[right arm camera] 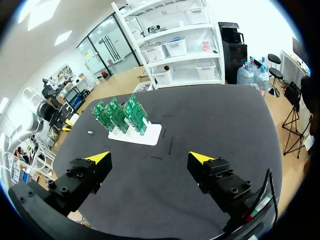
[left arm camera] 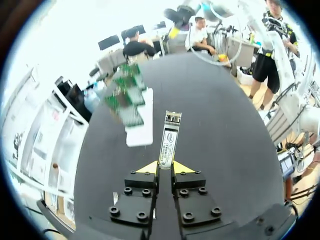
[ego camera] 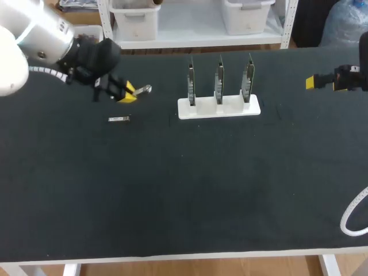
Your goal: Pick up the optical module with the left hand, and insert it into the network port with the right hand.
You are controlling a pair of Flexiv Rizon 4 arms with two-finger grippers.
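Left gripper (left arm camera: 165, 167) is clamped on the near end of the optical module (left arm camera: 169, 139). The module juts straight out past the yellow tips, lifted off the black table (ego camera: 172, 190). A small silver piece (ego camera: 119, 119) lies flat on the cloth just beside that gripper. Farther toward the middle, 3 green circuit boards (ego camera: 219, 80) stand upright in a white holder (ego camera: 218, 108). Right gripper (right arm camera: 150, 159) hangs near the table's right edge, fingers spread wide and empty, well apart from the boards.
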